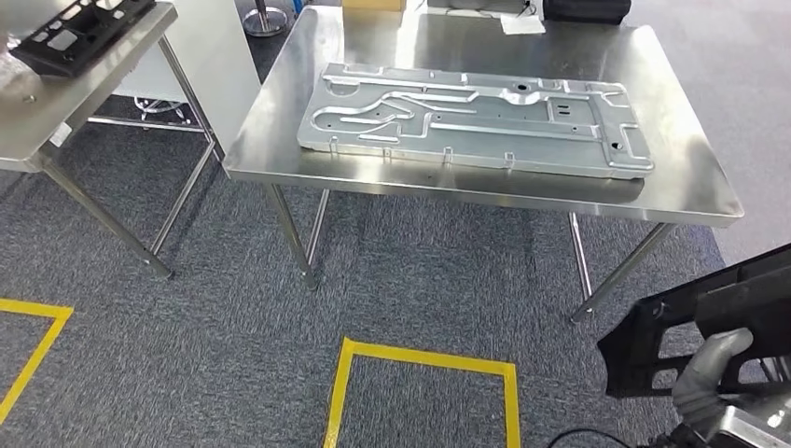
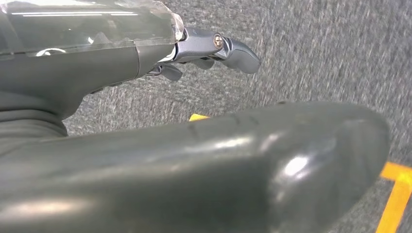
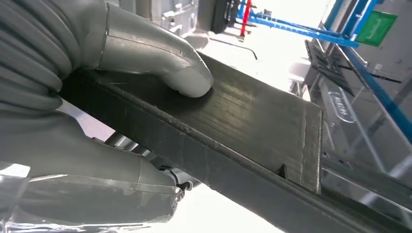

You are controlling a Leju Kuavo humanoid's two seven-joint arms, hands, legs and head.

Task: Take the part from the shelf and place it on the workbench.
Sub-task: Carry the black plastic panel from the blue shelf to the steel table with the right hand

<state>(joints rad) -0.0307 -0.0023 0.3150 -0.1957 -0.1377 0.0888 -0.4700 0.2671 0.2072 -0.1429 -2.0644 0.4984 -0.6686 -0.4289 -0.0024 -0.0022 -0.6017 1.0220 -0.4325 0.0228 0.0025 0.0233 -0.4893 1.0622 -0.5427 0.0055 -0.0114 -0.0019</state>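
Black part (image 1: 709, 317) sits gripped in the right hand (image 1: 714, 373), well short of the steel workbench (image 1: 392, 177) ahead. Its wrist view shows the thumb (image 3: 160, 58) pressing the part's flat face. Left hand (image 2: 214, 48) hangs over carpet, fingers apart, holding nothing.

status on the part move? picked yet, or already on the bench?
Picked: the right hand grips the black part, thumb pressed on its flat face in the right wrist view. In hand: carrying, low beside the workbench. Left: set it down; the bench carries a large metal plate. The left hand holds nothing.
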